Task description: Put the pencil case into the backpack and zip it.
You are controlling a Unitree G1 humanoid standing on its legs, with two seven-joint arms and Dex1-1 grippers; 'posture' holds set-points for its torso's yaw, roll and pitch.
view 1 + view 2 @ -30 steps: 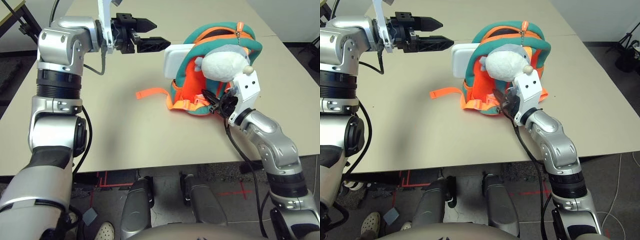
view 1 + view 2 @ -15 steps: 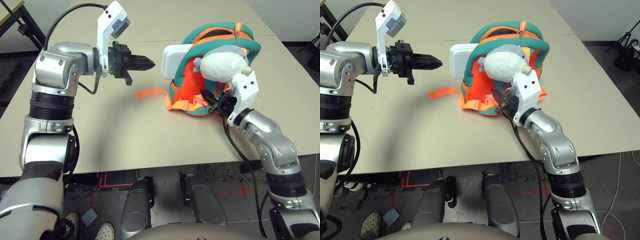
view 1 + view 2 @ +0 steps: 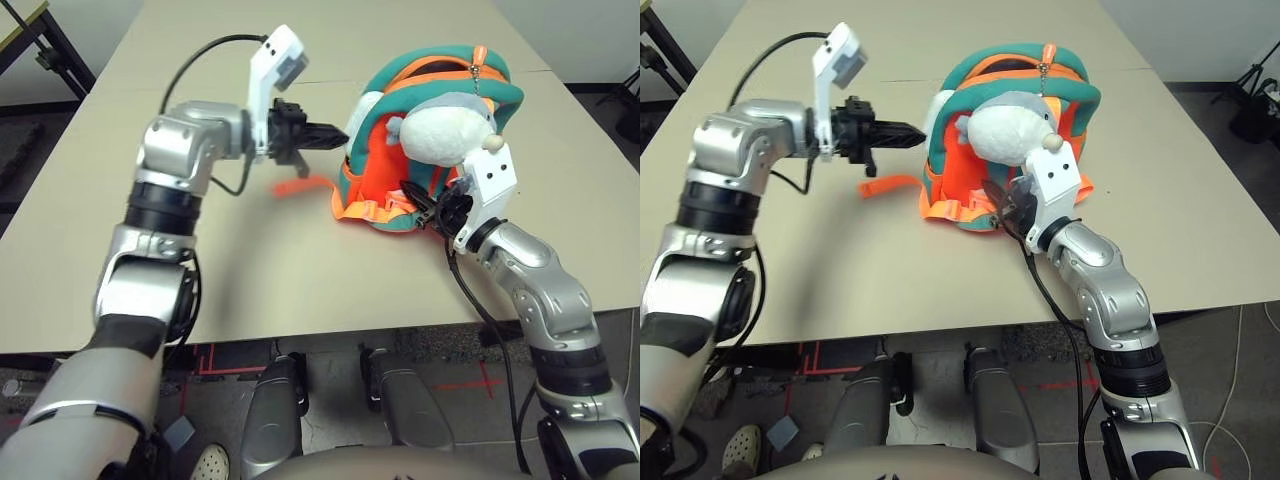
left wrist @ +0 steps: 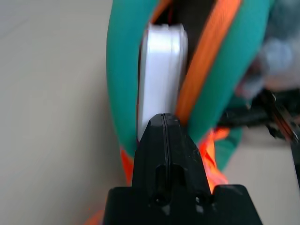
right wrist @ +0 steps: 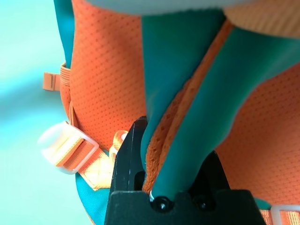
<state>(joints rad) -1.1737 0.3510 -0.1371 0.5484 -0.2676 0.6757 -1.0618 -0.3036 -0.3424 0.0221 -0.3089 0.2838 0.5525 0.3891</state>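
Note:
The orange backpack point(image 3: 378, 190) with teal trim stands upright on the table, its opening facing my left arm. A white-grey plush animal point(image 3: 445, 128) hangs on its front. The white pencil case point(image 4: 161, 70) sits edge-on in the opening between the teal rims, with just its rounded end point(image 3: 361, 112) sticking out. My left gripper point(image 3: 338, 135) is shut, and its tip rests against that end. My right gripper point(image 5: 174, 157) is shut on a teal fold of the backpack, low on the side near me point(image 3: 425, 207).
An orange webbing strap point(image 3: 300, 186) trails from the backpack's base across the tan table point(image 3: 300, 270), under my left gripper. The table's front edge runs close below my right forearm. A zipper pull point(image 3: 478, 62) hangs at the backpack's top.
My left gripper has shut, turned and moved right to the backpack's opening. The pencil case has slid deeper in, so much less of it sticks out. The right arm has not moved.

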